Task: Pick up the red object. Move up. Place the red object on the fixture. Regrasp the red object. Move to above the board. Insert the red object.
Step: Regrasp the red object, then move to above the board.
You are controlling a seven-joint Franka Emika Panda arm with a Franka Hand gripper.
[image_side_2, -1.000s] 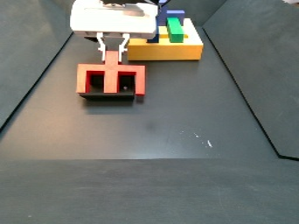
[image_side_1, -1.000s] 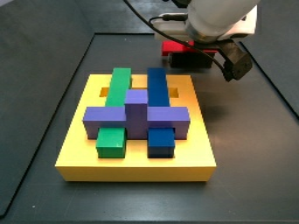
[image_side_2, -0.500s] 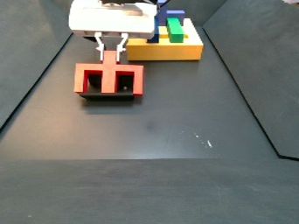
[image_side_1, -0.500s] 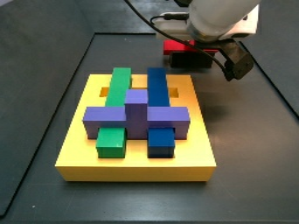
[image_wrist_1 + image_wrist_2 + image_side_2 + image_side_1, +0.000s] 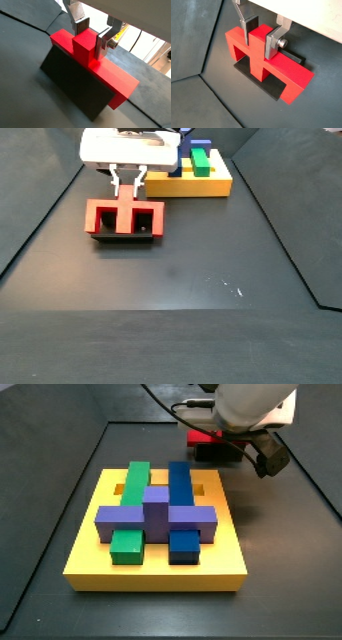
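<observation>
I see the tool (image 5: 92, 36) closed on the central stem of the red object (image 5: 100, 70), silver fingers (image 5: 271, 44) flat against both stem sides in both wrist views. The red object sits on the fixture (image 5: 123, 236) at upper left of a side view, crossbar lying across the dark holder, legs pointing toward the camera there. In a side view, upper right, the tool hides most of it; only a bit of red (image 5: 201, 438) shows. The board (image 5: 155, 564) with green, blue and purple blocks is just beside, apart from the fixture. My read: this is the regrasp step. The piece looks rigid, light, smooth-faced plastic, so it may slip if pinched shallow. The stem is the right hold: flat parallel faces, centred, leaving the legs free for insertion. Grip depth on the stem I can't fully judge.
</observation>
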